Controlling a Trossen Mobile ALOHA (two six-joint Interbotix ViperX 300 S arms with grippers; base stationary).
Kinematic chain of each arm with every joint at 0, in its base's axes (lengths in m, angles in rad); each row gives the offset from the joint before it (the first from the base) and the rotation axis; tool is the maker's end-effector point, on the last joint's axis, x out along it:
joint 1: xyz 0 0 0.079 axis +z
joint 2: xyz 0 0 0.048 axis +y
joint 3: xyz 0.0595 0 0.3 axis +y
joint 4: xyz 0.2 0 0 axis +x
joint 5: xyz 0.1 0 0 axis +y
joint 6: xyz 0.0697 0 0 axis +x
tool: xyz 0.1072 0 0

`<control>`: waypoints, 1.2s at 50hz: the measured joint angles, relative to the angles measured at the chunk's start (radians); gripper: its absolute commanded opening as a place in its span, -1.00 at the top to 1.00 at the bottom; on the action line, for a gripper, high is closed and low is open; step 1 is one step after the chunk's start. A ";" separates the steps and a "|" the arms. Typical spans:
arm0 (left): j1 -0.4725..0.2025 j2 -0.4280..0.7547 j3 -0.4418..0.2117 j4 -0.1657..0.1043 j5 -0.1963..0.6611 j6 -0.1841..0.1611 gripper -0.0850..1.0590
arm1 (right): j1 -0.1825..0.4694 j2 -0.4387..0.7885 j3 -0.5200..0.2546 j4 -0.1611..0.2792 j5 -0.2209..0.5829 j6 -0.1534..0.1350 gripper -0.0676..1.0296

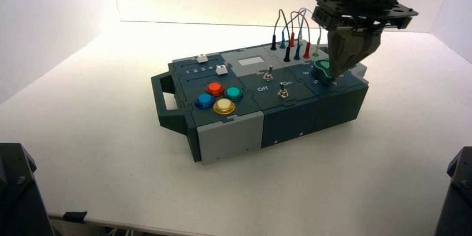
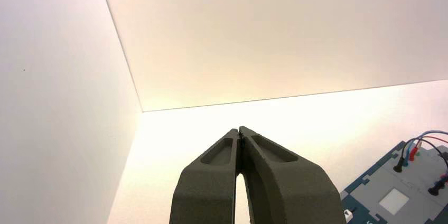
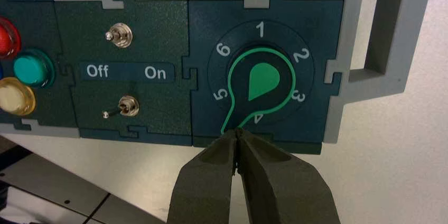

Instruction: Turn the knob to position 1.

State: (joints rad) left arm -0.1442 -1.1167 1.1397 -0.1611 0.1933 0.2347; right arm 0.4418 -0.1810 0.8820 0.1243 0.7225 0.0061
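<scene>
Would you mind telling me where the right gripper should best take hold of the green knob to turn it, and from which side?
Probably from straight above, one finger on each flank of the knob. Its teardrop outline tapers to a tip between 4 and 5, so the flanks give leverage. The right gripper, shut at that tip, would have to open first. The left gripper is parked away from the box.

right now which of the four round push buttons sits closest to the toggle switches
The teal button: it is on the side of the cluster facing the toggle switches; red, blue and yellow lie farther away.

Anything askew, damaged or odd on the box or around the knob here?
Nothing stands out. The box looks intact, and the knob sits centred in its numbered ring. The right gripper, shut, is at the knob's pointed tip; the left gripper is shut, away from the box.
</scene>
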 measured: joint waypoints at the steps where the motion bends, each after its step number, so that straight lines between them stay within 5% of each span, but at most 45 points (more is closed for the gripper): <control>1: 0.000 0.000 0.000 0.000 0.000 0.000 0.91 | 0.000 0.005 -0.003 0.000 -0.002 0.000 0.92; 60: 0.002 -0.012 0.000 0.000 -0.008 0.000 0.91 | 0.012 0.124 -0.103 0.008 -0.002 0.000 0.92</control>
State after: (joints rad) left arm -0.1427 -1.1290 1.1397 -0.1611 0.1856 0.2347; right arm 0.4541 -0.0568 0.7793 0.1319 0.7210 0.0061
